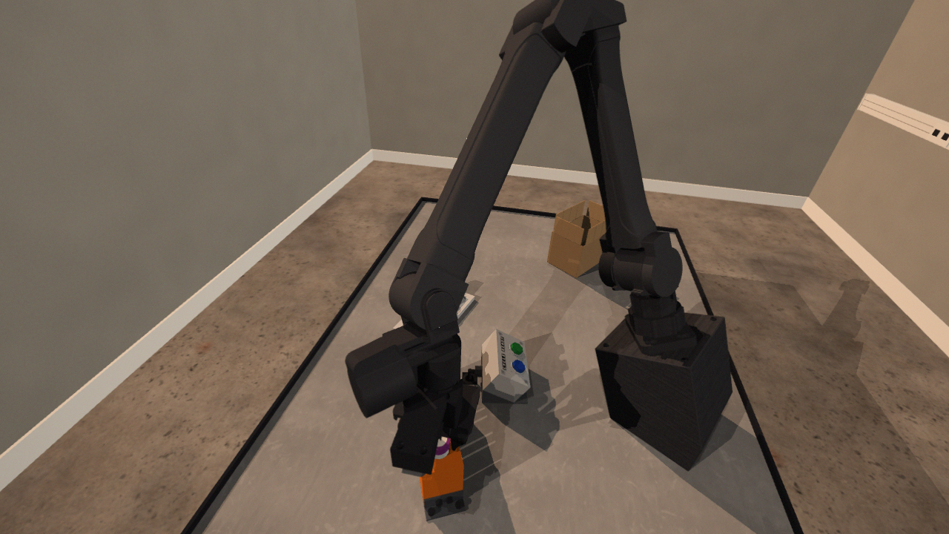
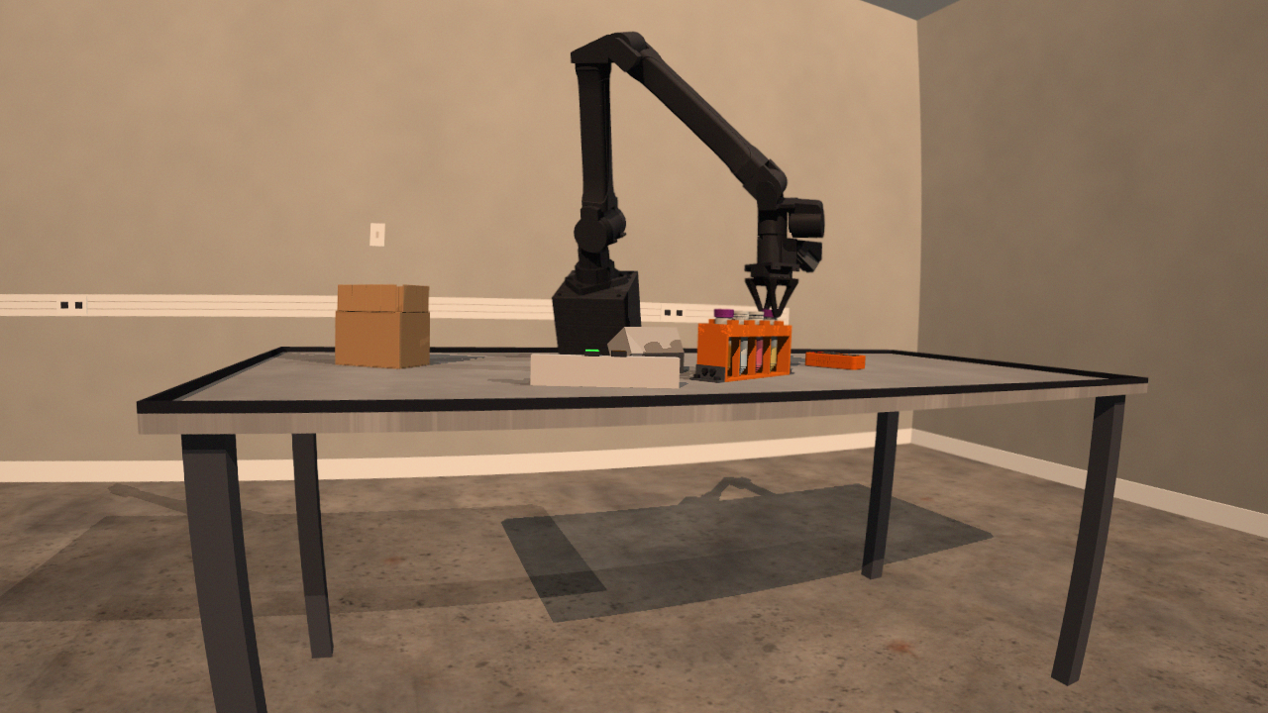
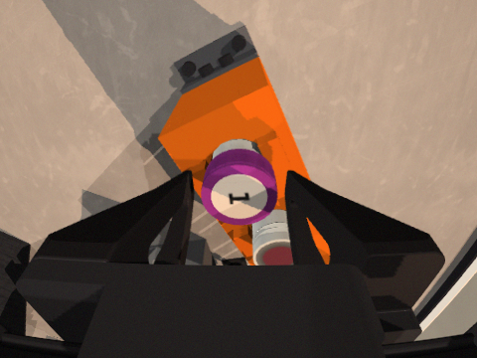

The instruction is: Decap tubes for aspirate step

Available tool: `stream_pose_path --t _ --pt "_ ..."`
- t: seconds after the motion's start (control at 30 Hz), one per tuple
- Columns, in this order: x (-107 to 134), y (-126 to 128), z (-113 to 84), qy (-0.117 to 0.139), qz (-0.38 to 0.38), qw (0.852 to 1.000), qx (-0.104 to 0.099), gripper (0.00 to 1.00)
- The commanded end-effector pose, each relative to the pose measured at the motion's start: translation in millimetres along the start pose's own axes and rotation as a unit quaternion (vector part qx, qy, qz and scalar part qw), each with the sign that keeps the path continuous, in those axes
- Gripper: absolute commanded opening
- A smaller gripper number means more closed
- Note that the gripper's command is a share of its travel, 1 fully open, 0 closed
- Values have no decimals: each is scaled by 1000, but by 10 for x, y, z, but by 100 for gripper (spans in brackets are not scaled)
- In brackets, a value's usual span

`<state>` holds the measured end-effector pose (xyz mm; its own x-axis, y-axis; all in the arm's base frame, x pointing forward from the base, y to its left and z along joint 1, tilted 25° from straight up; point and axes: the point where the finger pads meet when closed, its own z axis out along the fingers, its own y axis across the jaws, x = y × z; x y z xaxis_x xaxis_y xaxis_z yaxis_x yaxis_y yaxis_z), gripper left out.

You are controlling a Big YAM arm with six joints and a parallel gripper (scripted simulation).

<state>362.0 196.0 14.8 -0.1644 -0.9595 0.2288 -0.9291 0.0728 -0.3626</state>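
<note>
The purple cap 1 (image 3: pixel 238 196) (image 2: pixel 769 313) (image 1: pixel 442 447) sits on tube 1 (image 3: pixel 236 145) at the end of the orange decapping station (image 3: pixel 224 111) (image 2: pixel 716 348) (image 1: pixel 442 476). My gripper (image 3: pixel 238 181) (image 2: pixel 776 314) is open, its fingers on either side of cap 1 with a gap at each side. Tube 2 (image 3: pixel 270 228) stands uncapped beside it, red inside. Another purple cap (image 2: pixel 724 313) is on tube 4 at the other end. On the white cap tray (image 2: pixel 604 372) (image 1: pixel 468 305) the green lamp (image 2: pixel 591 352) is lit; its nests are hidden.
The housing (image 1: pixel 499 381) (image 2: pixel 654 339) with the green READY key (image 1: pixel 517 348) and blue CYCLE key (image 1: pixel 518 366) stands between the station and the arm's base. A cardboard box (image 1: pixel 571 248) (image 2: pixel 380 339) stands farther off. A low orange block (image 2: pixel 834 360) lies beyond the station.
</note>
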Motion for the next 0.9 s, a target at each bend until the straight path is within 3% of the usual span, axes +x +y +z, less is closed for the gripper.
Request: stream_pose_path --t 0.0,0.27,0.33,0.7,0.87 --pt "-61 -57 1 -2 -110 994 -1 49" --pt "-69 -72 -6 -3 -266 964 0 49" --pt "-69 -72 -6 -3 -266 964 0 49" --pt "-91 -97 -26 -3 -460 888 3 49" --pt "-99 -108 -41 -4 -460 888 4 49"
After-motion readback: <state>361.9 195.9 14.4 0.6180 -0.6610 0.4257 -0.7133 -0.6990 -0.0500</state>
